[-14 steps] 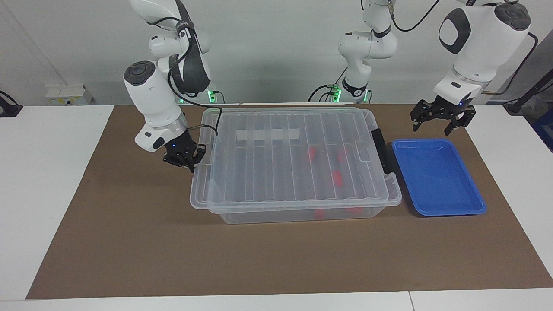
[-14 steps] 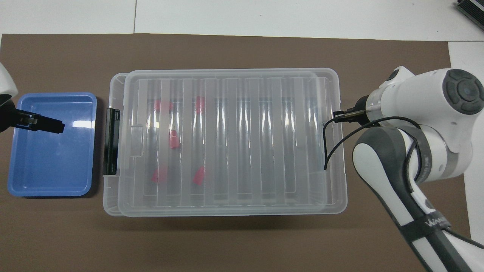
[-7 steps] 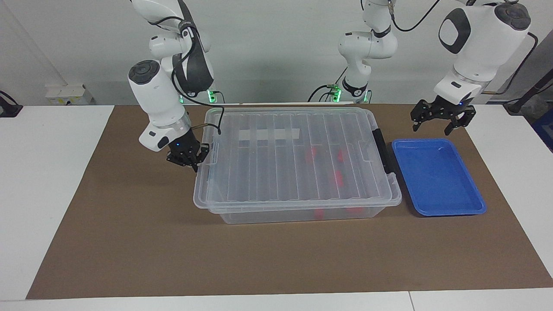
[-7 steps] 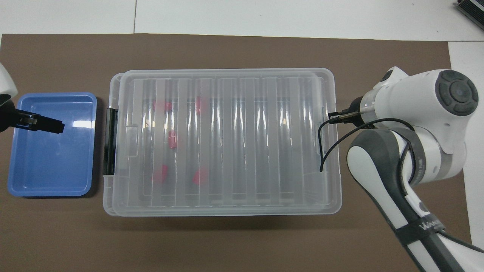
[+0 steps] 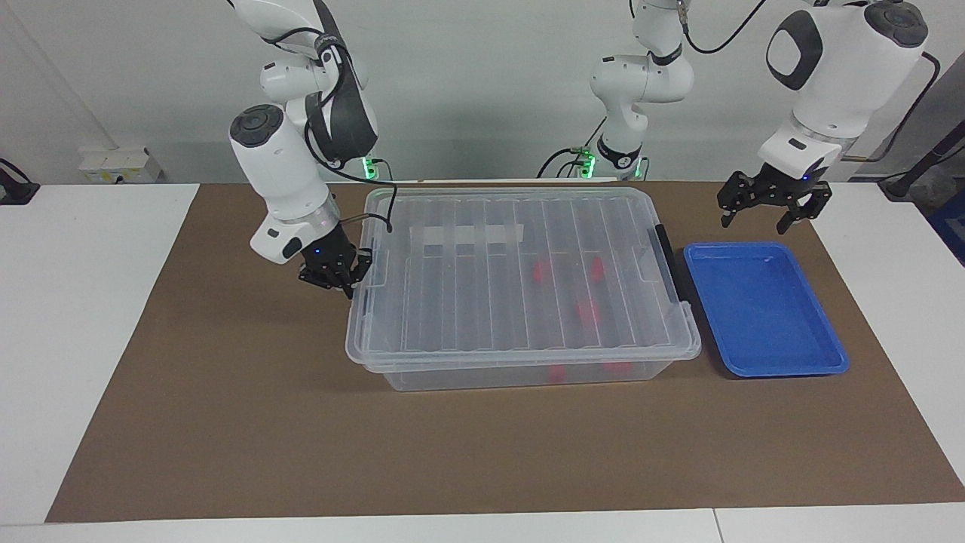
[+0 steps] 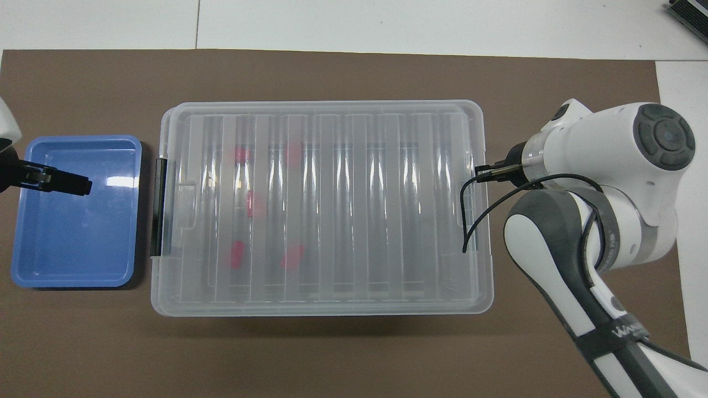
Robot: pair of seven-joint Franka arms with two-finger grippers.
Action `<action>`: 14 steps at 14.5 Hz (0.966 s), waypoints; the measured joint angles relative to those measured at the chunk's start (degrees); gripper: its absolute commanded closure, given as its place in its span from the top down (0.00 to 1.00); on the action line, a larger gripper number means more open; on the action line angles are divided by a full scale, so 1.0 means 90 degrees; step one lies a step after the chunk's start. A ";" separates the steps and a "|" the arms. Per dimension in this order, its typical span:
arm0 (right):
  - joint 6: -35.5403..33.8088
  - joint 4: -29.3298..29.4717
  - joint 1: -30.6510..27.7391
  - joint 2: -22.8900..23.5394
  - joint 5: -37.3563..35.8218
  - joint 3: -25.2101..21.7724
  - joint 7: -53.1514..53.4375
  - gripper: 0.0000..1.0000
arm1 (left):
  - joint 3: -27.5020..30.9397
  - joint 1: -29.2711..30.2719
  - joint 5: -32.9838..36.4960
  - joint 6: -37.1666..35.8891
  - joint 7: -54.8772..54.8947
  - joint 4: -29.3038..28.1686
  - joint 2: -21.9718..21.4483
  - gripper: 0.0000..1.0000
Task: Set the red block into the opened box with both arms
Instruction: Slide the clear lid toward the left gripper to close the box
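The clear box [image 5: 520,375] stands mid-table with its ribbed lid [image 5: 520,286] lying flat over it. Several red blocks [image 5: 537,271] show blurred through the lid [image 6: 354,210], in the half toward the left arm's end; in the overhead view one red block [image 6: 239,153] is plain. My right gripper [image 5: 341,280] is shut and low, its fingertips against the lid's rim at the right arm's end. In the overhead view it shows beside the wrist. My left gripper [image 5: 767,215] hangs open and empty over the blue tray's edge.
An empty blue tray [image 5: 761,309] sits beside the box's black handle [image 5: 667,260] at the left arm's end; from above the tray [image 6: 72,232] lies just past the handle [image 6: 159,207]. Brown paper covers the table.
The right gripper has moved toward the left arm's end and pushed the lid that way, so the lid now sits squarely over the box. The left arm has stayed put.
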 measured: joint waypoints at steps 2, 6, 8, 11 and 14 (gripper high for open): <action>0.0000 0.0000 0.0000 0.0000 0.0006 0.0006 0.0000 0.00 | -0.0005 0.0000 0.0046 -0.0109 0.0022 0.0053 -0.0073 1.00; 0.0000 0.0000 0.0000 0.0000 0.0008 0.0014 0.0000 0.00 | -0.0028 0.0000 0.0125 -0.0534 0.0061 0.0391 -0.0126 1.00; 0.0000 0.0000 0.0000 0.0000 0.0031 0.0014 0.0000 0.00 | -0.0023 0.0000 0.0132 -0.0579 0.0067 0.0452 -0.0128 1.00; 0.0000 -0.0001 0.0000 0.0000 0.0130 0.0015 0.0000 0.00 | 0.0005 0.0001 0.0135 -0.0576 0.0067 0.0492 -0.0142 1.00; 0.0000 0.0000 0.0000 0.0000 0.0132 0.0016 0.0000 0.00 | 0.0009 0.0002 0.0136 -0.0574 0.0067 0.0502 -0.0198 1.00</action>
